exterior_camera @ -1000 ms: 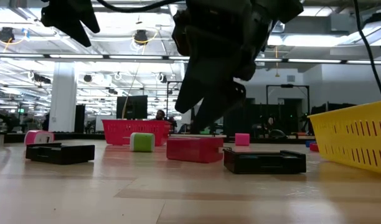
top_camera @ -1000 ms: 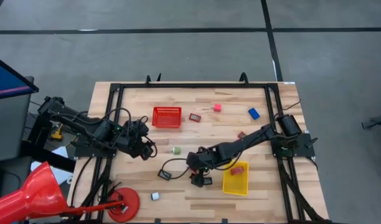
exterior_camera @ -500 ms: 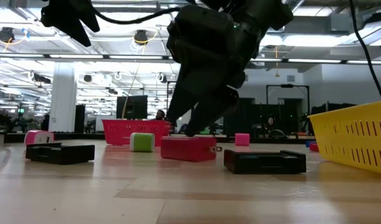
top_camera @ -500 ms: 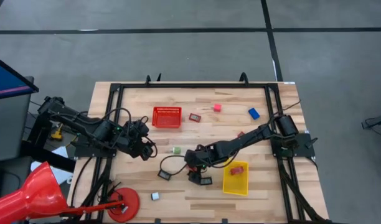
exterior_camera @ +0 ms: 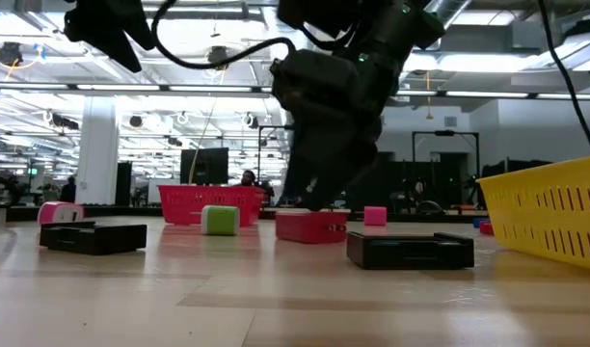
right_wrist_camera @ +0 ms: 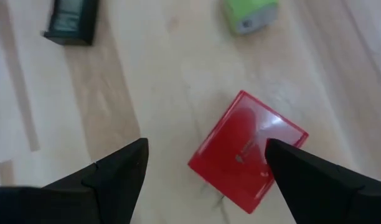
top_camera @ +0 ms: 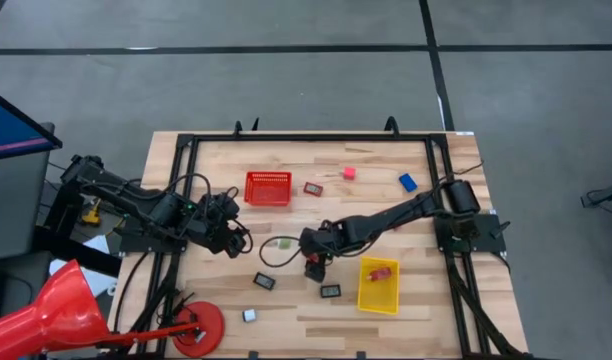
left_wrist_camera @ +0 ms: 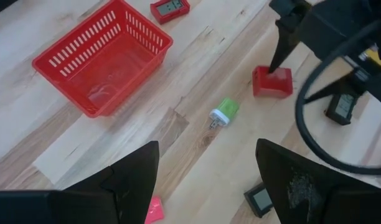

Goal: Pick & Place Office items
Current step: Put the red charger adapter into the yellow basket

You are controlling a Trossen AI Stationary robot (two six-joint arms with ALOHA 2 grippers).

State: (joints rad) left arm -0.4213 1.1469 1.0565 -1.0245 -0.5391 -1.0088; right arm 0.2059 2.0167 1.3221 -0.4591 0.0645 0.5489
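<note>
— What's the right gripper (right_wrist_camera: 206, 163) doing?
— Hanging spread wide over the red block (right_wrist_camera: 248, 160), gripping nothing (the block is lying flat on the table (top_camera: 326, 215), mid-table, beside the green piece (left_wrist_camera: 223, 112)).
— And the left gripper (left_wrist_camera: 206, 167)?
— Also gaping, waiting near the left edge, looking toward the red basket (left_wrist_camera: 103, 57).

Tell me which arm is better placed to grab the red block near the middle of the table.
Right. The right gripper hangs open directly over the red block, while the left gripper waits farther off near the table's left side.
</note>
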